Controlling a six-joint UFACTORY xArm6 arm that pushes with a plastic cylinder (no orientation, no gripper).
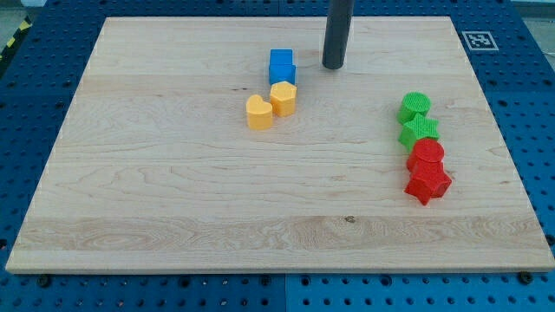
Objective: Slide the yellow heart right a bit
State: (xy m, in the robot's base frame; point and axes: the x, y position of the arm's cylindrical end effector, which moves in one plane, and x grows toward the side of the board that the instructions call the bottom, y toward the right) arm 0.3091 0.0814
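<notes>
The yellow heart point(258, 113) lies on the wooden board point(173, 191), left of centre near the view's top. A yellow hexagon block point(283, 98) touches its upper right side. A blue block point(282, 66) sits just above the hexagon. My tip point(334, 66) is the lower end of the dark rod, to the right of the blue block with a small gap, and up and to the right of the yellow heart. It touches no block.
At the view's right stands a column of blocks: a green round block point(414, 107), a green star-like block point(420, 131), a red round block point(427, 156) and a red star point(428, 184). A marker tag point(479, 40) sits at the board's top right corner.
</notes>
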